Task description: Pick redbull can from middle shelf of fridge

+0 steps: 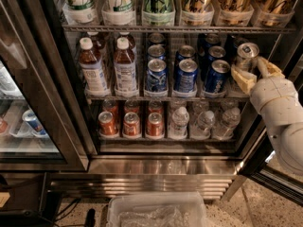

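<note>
The redbull can (247, 55) stood upright at the middle shelf's (142, 98) right end, between the gripper's fingers; whether it was gripped I could not tell

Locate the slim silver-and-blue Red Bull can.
In the camera view, the slim silver-and-blue redbull can is at the right end of the chrome wire middle shelf, beside the wider blue cans, at the tan gripper.
</note>
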`<state>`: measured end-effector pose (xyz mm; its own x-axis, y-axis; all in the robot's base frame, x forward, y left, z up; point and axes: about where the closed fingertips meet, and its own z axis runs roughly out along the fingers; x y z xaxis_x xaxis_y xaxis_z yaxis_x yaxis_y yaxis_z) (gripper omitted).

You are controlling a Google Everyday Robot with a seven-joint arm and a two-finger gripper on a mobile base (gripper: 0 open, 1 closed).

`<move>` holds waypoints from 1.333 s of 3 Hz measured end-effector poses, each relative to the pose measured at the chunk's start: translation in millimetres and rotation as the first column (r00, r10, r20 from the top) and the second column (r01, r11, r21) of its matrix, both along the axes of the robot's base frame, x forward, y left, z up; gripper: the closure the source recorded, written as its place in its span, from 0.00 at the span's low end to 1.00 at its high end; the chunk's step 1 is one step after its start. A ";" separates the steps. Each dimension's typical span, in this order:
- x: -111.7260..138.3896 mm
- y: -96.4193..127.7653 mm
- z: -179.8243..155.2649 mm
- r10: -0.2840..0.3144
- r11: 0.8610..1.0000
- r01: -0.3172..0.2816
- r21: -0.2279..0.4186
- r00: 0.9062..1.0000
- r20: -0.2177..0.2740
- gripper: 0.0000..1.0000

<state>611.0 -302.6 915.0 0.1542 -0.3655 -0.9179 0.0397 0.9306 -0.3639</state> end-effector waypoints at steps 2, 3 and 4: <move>-69.4 -5.1 13.7 0.094 0.995 -0.096 -0.040 0.994 -0.056 1.00; -107.1 -5.4 27.3 0.158 0.983 -0.165 -0.081 0.984 -0.082 1.00; -135.2 -9.8 50.7 0.218 0.966 -0.229 -0.121 0.971 -0.101 1.00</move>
<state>475.7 -312.5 965.7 0.1678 -0.4485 -0.8779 -0.2008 0.8563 -0.4759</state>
